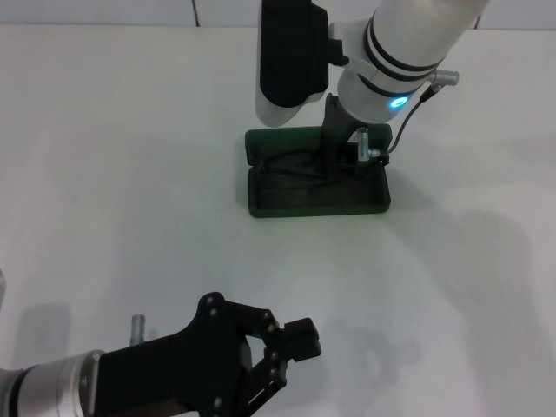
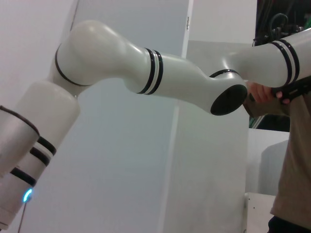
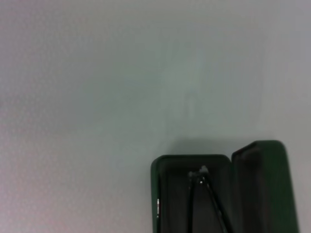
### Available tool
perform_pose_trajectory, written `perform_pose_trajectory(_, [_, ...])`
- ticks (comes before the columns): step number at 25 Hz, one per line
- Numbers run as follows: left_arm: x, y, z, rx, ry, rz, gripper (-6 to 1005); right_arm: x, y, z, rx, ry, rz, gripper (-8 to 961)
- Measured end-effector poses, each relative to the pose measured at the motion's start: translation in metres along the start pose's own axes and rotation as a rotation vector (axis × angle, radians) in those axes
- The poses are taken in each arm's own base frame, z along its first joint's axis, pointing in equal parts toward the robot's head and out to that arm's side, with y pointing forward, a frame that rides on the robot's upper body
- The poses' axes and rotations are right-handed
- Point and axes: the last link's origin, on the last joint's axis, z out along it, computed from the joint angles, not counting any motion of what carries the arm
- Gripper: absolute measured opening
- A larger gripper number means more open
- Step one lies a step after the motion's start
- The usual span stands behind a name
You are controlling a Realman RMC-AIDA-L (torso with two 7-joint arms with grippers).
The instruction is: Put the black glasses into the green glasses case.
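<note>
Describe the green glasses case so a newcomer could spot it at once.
On the white table, look toward the far middle, right under the right arm's gripper. There the green glasses case lies open, a dark green rounded box with dark lining. The black glasses are still held in the right gripper; nothing else green is on the table.

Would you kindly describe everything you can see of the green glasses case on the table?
The dark green, rounded-corner hard glasses case lies open on the white table, lid hinged back, dark lining showing. The thin black wire-frame glasses are still held in the right gripper, their slim temples also visible in the right wrist view. The right gripper reaches down into the case at its far right side, hiding part of it. The left gripper hangs apart, near the table's front edge.
</note>
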Motion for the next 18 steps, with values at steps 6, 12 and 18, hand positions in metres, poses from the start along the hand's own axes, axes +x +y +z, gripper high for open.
perform_pose_trajectory(6, [-0.0022,0.0020,-0.0015,0.010,-0.003,-0.012,73,0.0000,0.0004,-0.0009,-0.008,0.015,0.028,162])
perform_pose_trajectory(12, [-0.0025,0.0025,-0.0019,0.011,-0.003,-0.011,73,-0.0004,0.0001,-0.0022,-0.008,0.029,0.053,191])
perform_pose_trajectory(18, [-0.0031,0.0037,-0.0032,0.015,-0.005,-0.013,74,-0.0010,-0.0001,-0.0022,-0.002,0.036,0.051,219])
